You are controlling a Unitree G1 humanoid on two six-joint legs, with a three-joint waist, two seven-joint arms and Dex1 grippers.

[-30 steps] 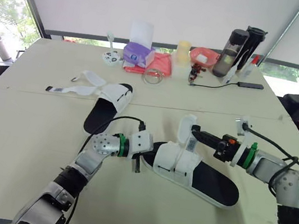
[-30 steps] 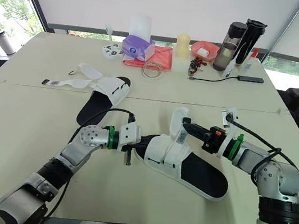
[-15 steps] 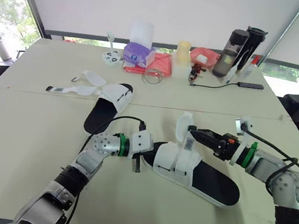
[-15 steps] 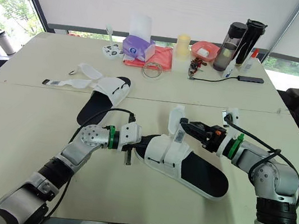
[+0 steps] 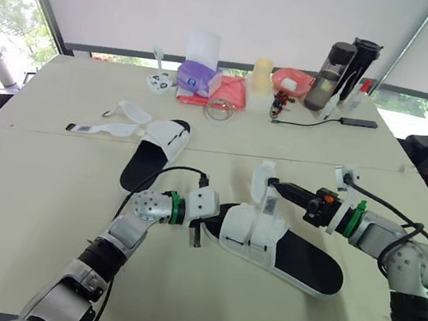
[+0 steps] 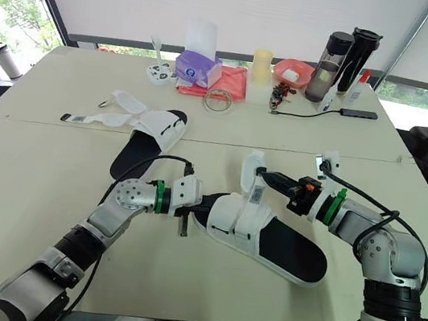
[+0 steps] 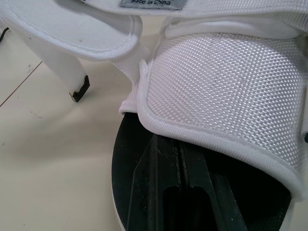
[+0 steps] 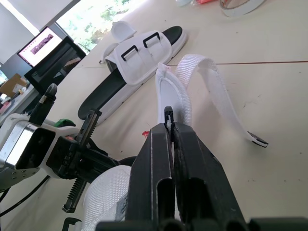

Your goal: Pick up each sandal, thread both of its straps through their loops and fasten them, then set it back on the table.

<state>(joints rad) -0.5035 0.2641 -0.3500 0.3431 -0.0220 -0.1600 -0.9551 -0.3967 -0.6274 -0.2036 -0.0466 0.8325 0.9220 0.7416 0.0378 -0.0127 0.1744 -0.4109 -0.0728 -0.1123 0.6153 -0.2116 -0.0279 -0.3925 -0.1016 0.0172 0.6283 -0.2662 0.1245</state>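
The near sandal point(image 5: 296, 259) has a black sole and a white upper point(image 5: 253, 232), and lies on the table in front of me. My left gripper point(image 5: 219, 213) is shut on its toe end, fingers point(image 7: 159, 168) lying on the black sole under the upper. My right gripper point(image 5: 270, 183) is shut on the edge of a white strap flap point(image 8: 174, 91), held upright above the upper. A longer strap point(image 8: 226, 103) with a black tip trails on the table. The second sandal point(image 5: 154, 149) lies farther left, its straps point(image 5: 114, 124) spread open.
Along the table's far edge stand a purple tissue box point(image 5: 197, 76), a tape ring point(image 5: 220, 109), a yellow cup point(image 5: 261, 78), a red bowl point(image 5: 292, 81) and two dark bottles point(image 5: 343, 63). A black cable point(image 5: 309, 125) runs to a hub. A seam crosses the table.
My right gripper has drawn the strap flap slightly to the left, over the upper. The left gripper and both sandals have stayed put.
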